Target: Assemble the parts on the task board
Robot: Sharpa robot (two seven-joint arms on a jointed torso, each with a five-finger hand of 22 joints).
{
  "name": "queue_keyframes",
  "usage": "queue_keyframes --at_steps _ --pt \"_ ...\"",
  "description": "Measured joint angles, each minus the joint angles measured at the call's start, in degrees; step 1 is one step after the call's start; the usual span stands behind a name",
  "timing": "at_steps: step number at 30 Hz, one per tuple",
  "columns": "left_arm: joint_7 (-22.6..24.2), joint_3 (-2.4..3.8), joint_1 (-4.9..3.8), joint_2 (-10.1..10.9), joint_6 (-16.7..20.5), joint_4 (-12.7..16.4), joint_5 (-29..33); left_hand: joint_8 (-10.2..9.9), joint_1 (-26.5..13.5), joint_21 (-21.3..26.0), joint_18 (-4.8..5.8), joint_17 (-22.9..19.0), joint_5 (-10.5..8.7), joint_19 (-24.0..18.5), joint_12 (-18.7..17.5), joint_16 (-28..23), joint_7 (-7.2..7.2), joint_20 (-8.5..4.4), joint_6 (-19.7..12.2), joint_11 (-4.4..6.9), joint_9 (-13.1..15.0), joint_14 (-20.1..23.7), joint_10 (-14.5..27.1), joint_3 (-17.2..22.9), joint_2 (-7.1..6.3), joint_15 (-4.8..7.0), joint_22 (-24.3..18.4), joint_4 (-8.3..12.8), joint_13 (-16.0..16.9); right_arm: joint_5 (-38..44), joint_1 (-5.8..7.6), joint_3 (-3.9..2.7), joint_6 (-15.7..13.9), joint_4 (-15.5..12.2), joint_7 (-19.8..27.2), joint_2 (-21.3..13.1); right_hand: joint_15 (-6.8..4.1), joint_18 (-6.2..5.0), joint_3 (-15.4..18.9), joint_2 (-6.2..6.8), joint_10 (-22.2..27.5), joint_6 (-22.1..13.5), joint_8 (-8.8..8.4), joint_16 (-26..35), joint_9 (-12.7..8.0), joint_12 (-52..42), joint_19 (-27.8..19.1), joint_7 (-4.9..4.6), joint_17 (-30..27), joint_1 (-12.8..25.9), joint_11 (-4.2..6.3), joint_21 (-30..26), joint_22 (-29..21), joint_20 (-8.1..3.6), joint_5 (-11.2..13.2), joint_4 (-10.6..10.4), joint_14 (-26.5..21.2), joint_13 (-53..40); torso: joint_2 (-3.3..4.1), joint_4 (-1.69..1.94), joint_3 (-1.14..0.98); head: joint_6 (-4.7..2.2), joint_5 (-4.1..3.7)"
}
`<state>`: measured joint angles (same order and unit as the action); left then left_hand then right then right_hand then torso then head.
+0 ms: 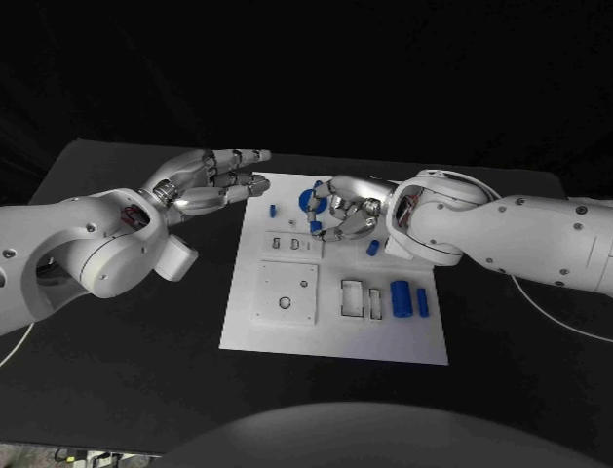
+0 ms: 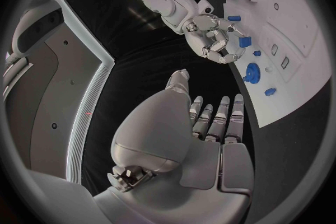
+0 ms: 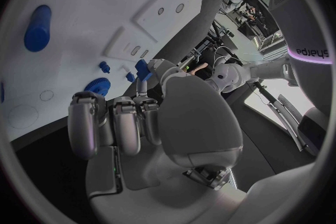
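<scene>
The white task board point(image 1: 334, 322) lies mid-table. My right hand point(image 1: 348, 210) hovers over its far end with fingers curled, pinching a small blue part point(image 3: 143, 67) between thumb and fingertip; the same part point(image 2: 244, 42) shows beside those fingers in the left wrist view. A blue gear point(image 1: 311, 200) lies just beside that hand, with a small blue peg point(image 1: 274, 209) further left. My left hand point(image 1: 215, 180) floats off the board's far left corner, fingers stretched out and holding nothing.
Two blue cylinders point(image 1: 402, 298) lie side by side on the board's near right. A blue block point(image 1: 373, 248) rests below my right wrist. Rectangular recesses point(image 1: 287, 291) occupy the board's middle. Black table surrounds the board.
</scene>
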<state>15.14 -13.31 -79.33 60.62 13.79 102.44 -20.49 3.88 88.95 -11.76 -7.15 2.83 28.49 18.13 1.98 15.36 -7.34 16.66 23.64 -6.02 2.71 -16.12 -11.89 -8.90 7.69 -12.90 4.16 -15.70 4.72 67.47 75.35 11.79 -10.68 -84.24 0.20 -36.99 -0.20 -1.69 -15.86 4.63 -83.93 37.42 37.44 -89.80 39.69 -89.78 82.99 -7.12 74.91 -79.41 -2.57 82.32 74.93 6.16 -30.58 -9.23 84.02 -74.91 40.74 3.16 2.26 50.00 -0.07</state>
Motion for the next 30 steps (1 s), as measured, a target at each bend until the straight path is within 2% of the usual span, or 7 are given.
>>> queue_keyframes --at_steps 30 --pt "-0.19 0.0 0.07 -0.49 -0.49 -0.23 -0.11 0.0 0.22 0.0 0.0 -0.01 0.24 0.0 0.0 0.0 -0.22 0.0 -0.22 0.0 0.0 0.0 0.0 0.17 -0.22 0.0 -0.04 0.17 -0.02 4.87 -2.64 0.0 0.02 4.49 -1.82 2.92 0.0 -0.01 -0.04 0.0 0.05 0.78 -0.76 0.0 -0.62 0.0 -0.83 -0.12 0.04 0.0 -0.36 -1.01 -0.01 0.4 0.21 0.39 0.0 0.0 -0.02 0.0 0.04 0.01 0.21"
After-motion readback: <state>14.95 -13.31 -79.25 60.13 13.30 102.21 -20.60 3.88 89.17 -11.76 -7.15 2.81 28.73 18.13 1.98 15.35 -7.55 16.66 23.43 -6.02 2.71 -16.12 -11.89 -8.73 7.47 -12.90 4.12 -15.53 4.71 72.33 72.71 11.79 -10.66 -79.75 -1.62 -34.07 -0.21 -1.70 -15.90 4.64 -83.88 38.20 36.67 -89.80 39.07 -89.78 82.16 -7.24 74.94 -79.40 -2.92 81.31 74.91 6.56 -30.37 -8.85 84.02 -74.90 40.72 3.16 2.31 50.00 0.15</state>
